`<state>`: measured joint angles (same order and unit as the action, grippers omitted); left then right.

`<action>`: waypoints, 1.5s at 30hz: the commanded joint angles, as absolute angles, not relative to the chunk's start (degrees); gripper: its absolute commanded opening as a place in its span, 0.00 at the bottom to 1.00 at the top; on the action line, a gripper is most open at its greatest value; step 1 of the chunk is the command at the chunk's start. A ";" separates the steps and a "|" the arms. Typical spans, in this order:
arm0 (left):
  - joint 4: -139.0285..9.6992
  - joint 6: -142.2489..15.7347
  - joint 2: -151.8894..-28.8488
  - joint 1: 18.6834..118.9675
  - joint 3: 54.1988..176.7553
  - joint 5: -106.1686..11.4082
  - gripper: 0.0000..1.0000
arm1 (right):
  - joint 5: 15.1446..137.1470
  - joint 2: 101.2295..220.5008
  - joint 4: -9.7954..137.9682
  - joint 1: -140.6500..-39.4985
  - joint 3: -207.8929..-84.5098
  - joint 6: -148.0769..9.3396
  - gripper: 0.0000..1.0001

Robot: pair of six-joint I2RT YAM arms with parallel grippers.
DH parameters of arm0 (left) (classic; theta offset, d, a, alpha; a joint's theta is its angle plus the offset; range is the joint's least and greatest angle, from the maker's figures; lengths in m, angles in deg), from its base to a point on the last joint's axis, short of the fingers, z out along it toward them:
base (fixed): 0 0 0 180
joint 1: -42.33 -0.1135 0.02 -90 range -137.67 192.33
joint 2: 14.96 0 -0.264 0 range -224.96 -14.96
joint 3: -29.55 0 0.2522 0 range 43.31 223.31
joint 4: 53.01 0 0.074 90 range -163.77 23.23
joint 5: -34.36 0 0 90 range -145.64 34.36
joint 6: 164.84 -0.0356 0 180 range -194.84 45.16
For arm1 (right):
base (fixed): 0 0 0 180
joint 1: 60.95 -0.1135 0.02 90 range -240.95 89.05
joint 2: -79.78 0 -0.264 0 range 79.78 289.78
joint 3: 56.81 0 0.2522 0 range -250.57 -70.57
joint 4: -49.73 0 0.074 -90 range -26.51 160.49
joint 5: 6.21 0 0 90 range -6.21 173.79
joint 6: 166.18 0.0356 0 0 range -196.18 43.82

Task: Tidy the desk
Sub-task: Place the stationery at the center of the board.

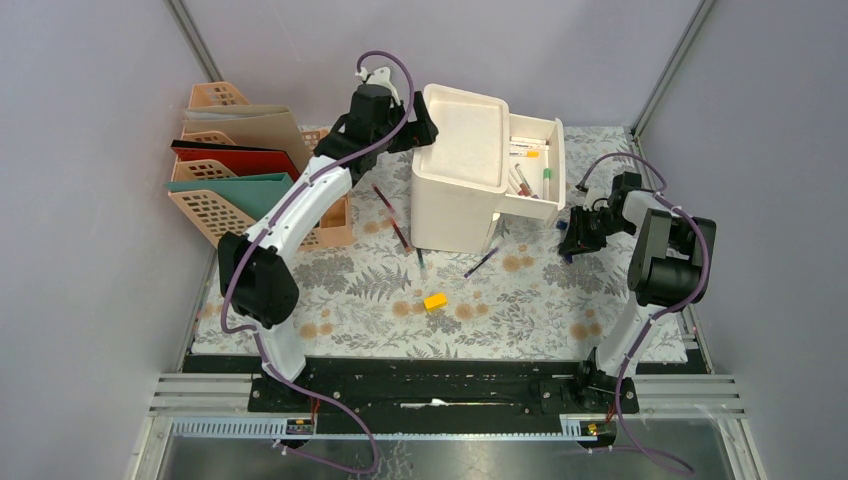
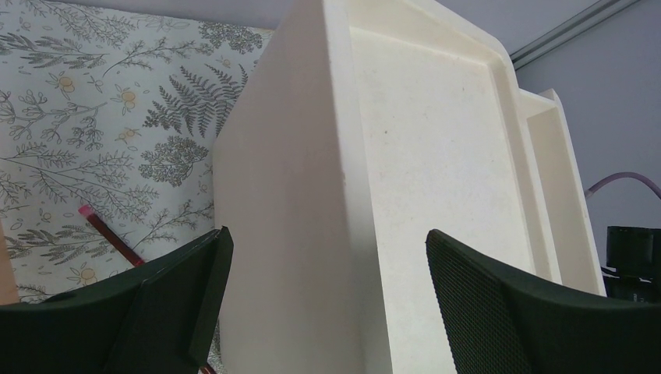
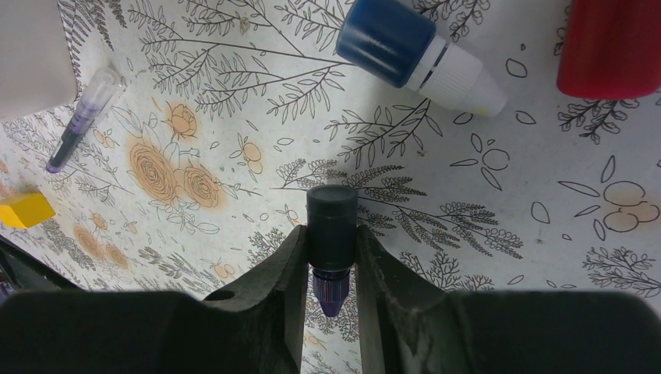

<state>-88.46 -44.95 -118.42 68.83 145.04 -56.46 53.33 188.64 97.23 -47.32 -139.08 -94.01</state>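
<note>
The desk (image 1: pixel 520 320) is covered in pale fern-print cloth. A white drawer box (image 1: pixel 460 170) stands at its back middle, with its drawer (image 1: pixel 537 165) pulled out to the right and holding pens. My left gripper (image 1: pixel 418 127) is open, its jaws astride the box's upper left corner (image 2: pixel 343 179), and holds nothing. My right gripper (image 1: pixel 575 243) is shut on a small dark bottle with a purple tip (image 3: pixel 331 214), just above the cloth to the right of the box. A yellow eraser (image 1: pixel 435 300), a red pencil (image 1: pixel 392 217) and a purple pen (image 1: pixel 481 262) lie loose.
A rack of orange file trays with folders (image 1: pixel 245 175) stands at the back left. In the right wrist view a white-capped blue bottle (image 3: pixel 421 51) and a red object (image 3: pixel 612 43) lie beyond the fingers. The purple pen (image 3: pixel 82 117) and the eraser (image 3: pixel 23 209) are at its left.
</note>
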 commanded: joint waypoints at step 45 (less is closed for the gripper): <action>-82.33 -44.91 -113.41 68.78 142.36 -54.30 0.99 | 53.76 186.19 97.19 -47.65 -139.53 -94.97 0.02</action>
<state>-85.90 -44.90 -116.35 68.83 142.88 -54.82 53.29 188.62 97.21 -47.32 -138.42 -94.01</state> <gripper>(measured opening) 0.987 0.310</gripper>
